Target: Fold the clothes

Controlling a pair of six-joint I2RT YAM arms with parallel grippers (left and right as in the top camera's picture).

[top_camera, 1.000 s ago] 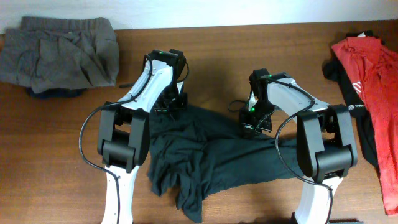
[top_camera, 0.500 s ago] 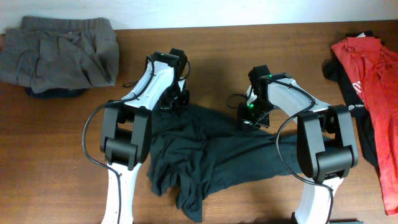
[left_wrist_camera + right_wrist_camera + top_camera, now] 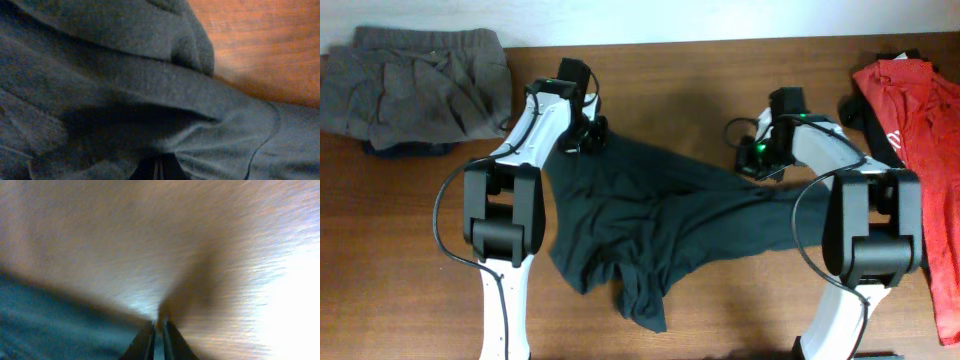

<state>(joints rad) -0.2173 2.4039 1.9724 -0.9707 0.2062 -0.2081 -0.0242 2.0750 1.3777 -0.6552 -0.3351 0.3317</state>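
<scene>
The left tool (image 3: 588, 137) and right tool (image 3: 760, 165) each pinch an upper corner of the rumpled black cloth T-shirt (image 3: 650, 225), apparently stretching it flat over the wooden table (image 3: 670, 80).

I can read no text from here; the white print on the red T-shirt (image 3: 923, 115) is too small.
</scene>
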